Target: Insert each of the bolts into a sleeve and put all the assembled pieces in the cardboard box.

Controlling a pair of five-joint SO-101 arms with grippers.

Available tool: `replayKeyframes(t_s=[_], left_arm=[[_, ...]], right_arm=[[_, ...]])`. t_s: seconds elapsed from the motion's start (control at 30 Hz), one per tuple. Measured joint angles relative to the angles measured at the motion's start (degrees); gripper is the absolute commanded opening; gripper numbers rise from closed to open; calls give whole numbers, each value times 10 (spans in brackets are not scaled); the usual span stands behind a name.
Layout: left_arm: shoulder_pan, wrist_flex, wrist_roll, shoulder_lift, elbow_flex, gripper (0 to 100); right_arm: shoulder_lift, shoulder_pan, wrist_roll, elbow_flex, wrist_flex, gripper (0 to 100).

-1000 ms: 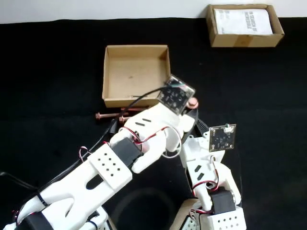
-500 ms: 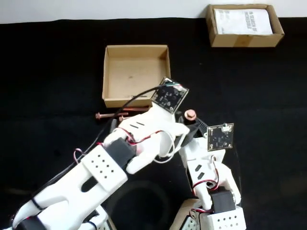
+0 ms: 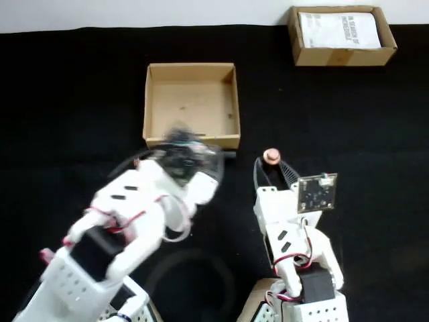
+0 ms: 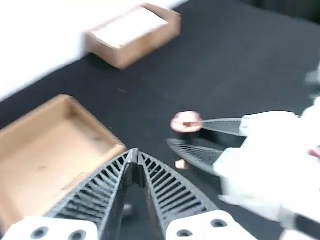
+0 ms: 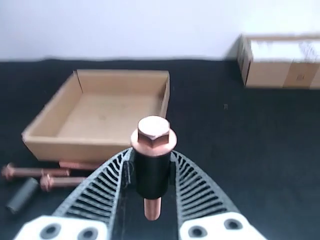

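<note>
My right gripper [image 5: 151, 167] is shut on a black sleeve [image 5: 151, 175] held upright, with a copper bolt [image 5: 153, 135] pushed down through it. The bolt's tip sticks out below the sleeve. In the high view this assembled piece [image 3: 271, 157] sits just off the near right corner of the open cardboard box [image 3: 191, 141]. My left gripper [image 4: 135, 156] is shut on nothing and hovers near the box's [image 4: 45, 145] front wall, to the left of the right gripper [image 4: 200, 137]. Three loose bolts [image 5: 30, 172] and a spare sleeve [image 5: 22, 195] lie in front of the box [image 5: 75, 149].
A second cardboard box [image 3: 342, 55] with a printed sheet inside stands at the far right of the black table. The left arm's body [image 3: 127, 228] covers the near left of the table. Open black surface lies to the right of the right arm.
The left arm has drawn back to the left, off the right gripper. The bolt in its sleeve stays in the right gripper, now uncovered in the high view.
</note>
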Motion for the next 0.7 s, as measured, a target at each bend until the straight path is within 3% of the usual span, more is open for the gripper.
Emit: replayKeyframes(t_s=[0.17, 0.4, 0.57, 0.7], left_arm=[[-122, 33, 0, -75, 0, 9], [-231, 60, 0, -180, 95, 9], [-291, 60, 0, -301, 229, 9], [-385, 60, 0, -377, 315, 9]], right_arm=[[92, 0, 0, -101, 0, 7], [376, -2, 14, -317, 1, 7], [591, -39, 115, -478, 1, 7], [717, -63, 253, -561, 32, 7]])
